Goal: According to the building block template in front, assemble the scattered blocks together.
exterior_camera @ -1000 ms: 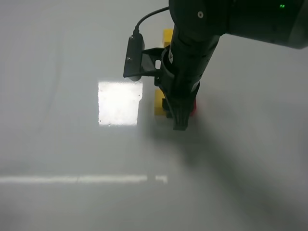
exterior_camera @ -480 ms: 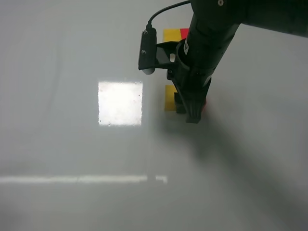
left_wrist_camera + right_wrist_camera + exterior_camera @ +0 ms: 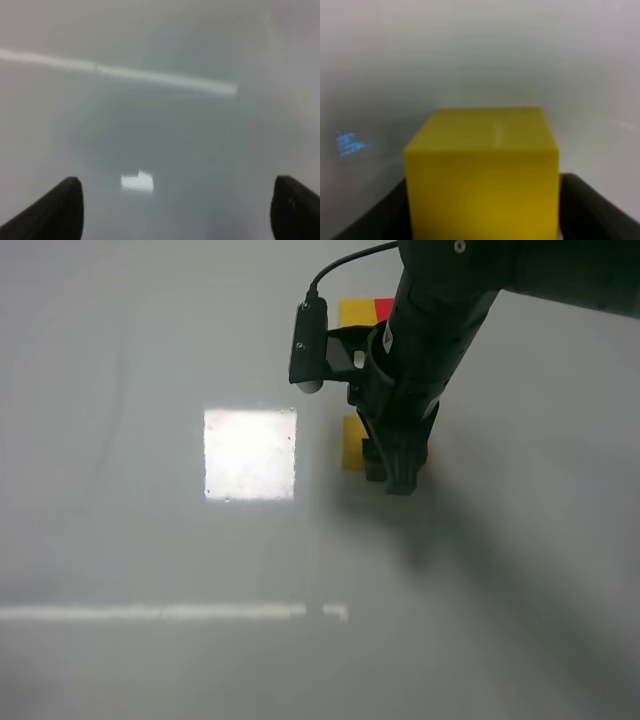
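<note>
Yellow cube [image 3: 481, 175], matte and smooth, sits clamped in the right pincer [image 3: 396, 472]; left pincer [image 3: 175, 210] spread apart.

The right arm covers most of the yellow cube [image 3: 351, 443] and nearly all of the red cube [image 3: 427, 452] from above. The template [image 3: 365, 311] is half hidden behind it. The right wrist view crops the yellow cube's [image 3: 481, 172] base.

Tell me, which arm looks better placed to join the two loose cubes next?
Probably the right. Its gripper is down at the yellow cube, which fills its wrist view between the fingers, with the red cube alongside. The left gripper faces only bare table.
</note>
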Controlling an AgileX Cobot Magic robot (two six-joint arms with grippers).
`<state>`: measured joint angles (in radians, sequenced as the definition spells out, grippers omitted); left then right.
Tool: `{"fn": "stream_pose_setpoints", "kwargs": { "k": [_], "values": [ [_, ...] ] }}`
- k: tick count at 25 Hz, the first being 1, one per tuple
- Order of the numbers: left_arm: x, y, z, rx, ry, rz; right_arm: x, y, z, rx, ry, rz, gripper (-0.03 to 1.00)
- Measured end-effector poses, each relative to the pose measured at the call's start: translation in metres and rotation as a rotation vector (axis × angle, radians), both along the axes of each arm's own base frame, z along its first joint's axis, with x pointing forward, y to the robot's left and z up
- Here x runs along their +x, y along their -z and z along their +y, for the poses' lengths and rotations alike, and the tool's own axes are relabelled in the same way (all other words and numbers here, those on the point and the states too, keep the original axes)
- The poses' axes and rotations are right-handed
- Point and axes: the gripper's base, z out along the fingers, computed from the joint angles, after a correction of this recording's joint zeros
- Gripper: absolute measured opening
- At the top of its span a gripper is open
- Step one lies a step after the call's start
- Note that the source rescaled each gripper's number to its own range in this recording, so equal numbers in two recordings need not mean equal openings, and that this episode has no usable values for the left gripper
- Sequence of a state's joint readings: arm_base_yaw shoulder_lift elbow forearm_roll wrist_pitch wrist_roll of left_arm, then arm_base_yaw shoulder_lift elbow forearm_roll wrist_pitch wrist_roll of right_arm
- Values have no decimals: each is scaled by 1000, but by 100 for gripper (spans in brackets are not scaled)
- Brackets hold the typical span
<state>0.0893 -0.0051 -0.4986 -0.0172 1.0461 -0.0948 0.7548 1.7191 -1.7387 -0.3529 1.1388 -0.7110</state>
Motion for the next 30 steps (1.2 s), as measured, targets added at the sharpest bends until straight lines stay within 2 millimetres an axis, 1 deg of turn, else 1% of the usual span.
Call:
{"fn": "stream_pose_setpoints", "kwargs": {
  "k": [5, 7, 9, 11, 14, 16, 18, 20, 23, 24, 25, 27, 28, 30],
  "values": [
    [0, 0, 0, 0, 0, 0, -3, -3, 1, 16, 8, -4, 57],
    [0, 0, 0, 0, 0, 0, -10, -9, 3, 29, 1, -23, 64],
    [0, 0, 0, 0, 0, 0, -22, -20, 4, 59, -6, -44, 68],
    [0, 0, 0, 0, 0, 0, -32, -32, 2, 90, -4, -67, 70],
    [0, 0, 0, 0, 0, 0, -43, -50, -12, 133, 51, -101, 71],
    [0, 0, 0, 0, 0, 0, -50, -63, -24, 180, 120, -121, 71],
    [0, 0, 0, 0, 0, 0, -54, -74, -40, 257, 224, -124, 71],
    [0, 0, 0, 0, 0, 0, -56, -87, -63, 365, 361, -137, 71],
    [0, 0, 0, 0, 0, 0, -57, -107, -107, 520, 586, -182, 71],
    [0, 0, 0, 0, 0, 0, -57, -113, -127, 566, 670, -205, 72],
    [0, 0, 0, 0, 0, 0, -59, -118, -142, 608, 738, -220, 72],
    [0, 0, 0, 0, 0, 0, -65, -122, -176, 674, 874, -241, 72],
    [0, 0, 0, 0, 0, 0, -69, -120, -194, 690, 949, -249, 72],
    [0, 0, 0, 0, 0, 0, -77, -106, -222, 685, 1085, -248, 72]
  ]
}}
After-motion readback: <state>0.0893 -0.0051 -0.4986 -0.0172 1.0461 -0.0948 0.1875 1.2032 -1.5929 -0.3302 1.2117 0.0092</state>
